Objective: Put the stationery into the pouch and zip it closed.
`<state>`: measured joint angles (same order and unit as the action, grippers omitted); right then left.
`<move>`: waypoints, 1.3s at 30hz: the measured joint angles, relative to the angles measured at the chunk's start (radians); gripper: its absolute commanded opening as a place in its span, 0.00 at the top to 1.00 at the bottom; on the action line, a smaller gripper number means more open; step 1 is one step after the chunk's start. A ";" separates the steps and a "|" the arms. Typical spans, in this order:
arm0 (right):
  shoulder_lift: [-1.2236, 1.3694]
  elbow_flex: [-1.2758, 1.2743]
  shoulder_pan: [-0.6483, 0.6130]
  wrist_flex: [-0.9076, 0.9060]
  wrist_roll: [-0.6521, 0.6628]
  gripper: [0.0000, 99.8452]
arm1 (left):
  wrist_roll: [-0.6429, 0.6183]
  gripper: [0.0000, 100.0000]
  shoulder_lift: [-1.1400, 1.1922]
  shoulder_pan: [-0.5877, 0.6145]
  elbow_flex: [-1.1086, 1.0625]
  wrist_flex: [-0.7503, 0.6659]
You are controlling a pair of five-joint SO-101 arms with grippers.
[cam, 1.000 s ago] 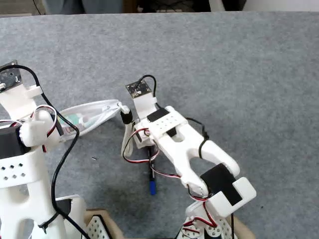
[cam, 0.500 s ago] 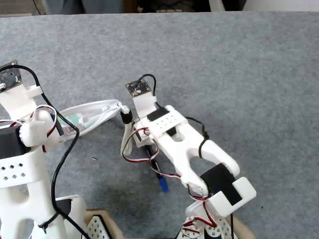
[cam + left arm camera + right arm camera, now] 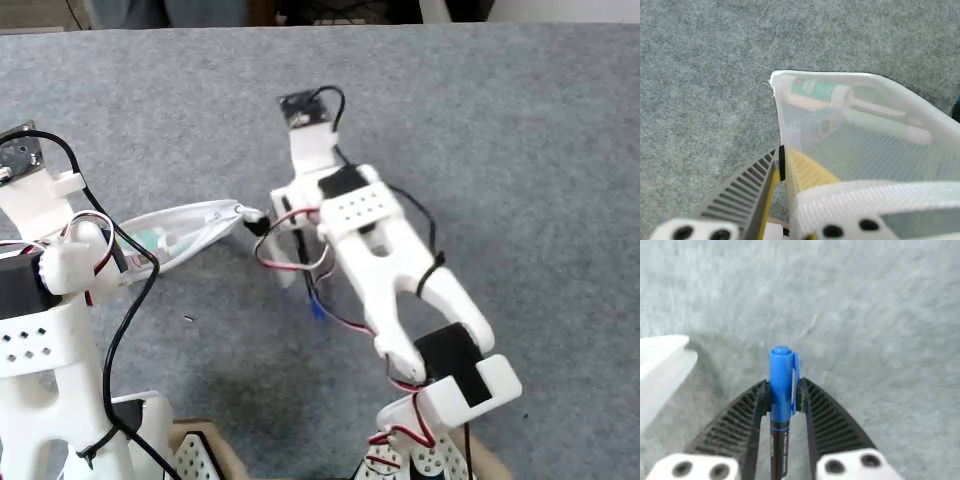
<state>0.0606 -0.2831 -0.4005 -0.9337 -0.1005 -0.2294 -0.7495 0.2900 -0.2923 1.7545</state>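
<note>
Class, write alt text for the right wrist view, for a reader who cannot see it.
The right gripper is shut on a blue-capped pen, its cap pointing away from the camera, over the grey felt table. A corner of the white pouch lies close by.

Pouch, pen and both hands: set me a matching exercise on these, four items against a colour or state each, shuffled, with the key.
1. pouch
2. pen
3. left hand
4. right hand

A. shut on the pen
B. blue cap, black barrel
C. shut on the pouch's edge
D. white mesh, stationery inside

Pairs: 1-D, 2-B, 3-C, 4-A.
</note>
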 measured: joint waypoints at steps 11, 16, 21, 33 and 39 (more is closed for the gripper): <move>0.000 0.249 0.060 -0.086 0.000 0.99 | 0.000 0.97 0.000 0.000 0.000 0.000; -0.018 0.345 0.060 -0.086 0.000 0.99 | 0.000 0.97 0.000 0.000 0.000 0.000; -0.117 0.399 0.060 -0.086 0.000 0.99 | 0.000 0.97 0.000 0.000 0.000 0.000; -0.385 0.400 -0.097 -0.086 0.000 0.99 | 0.000 0.97 0.000 0.000 0.000 0.000; -0.446 0.400 -0.178 0.006 0.000 0.99 | 0.000 0.97 0.000 0.000 0.000 0.000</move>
<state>-0.3859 0.1174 -0.5785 -0.9275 -0.1005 -0.2294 -0.7495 0.2900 -0.2923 1.7545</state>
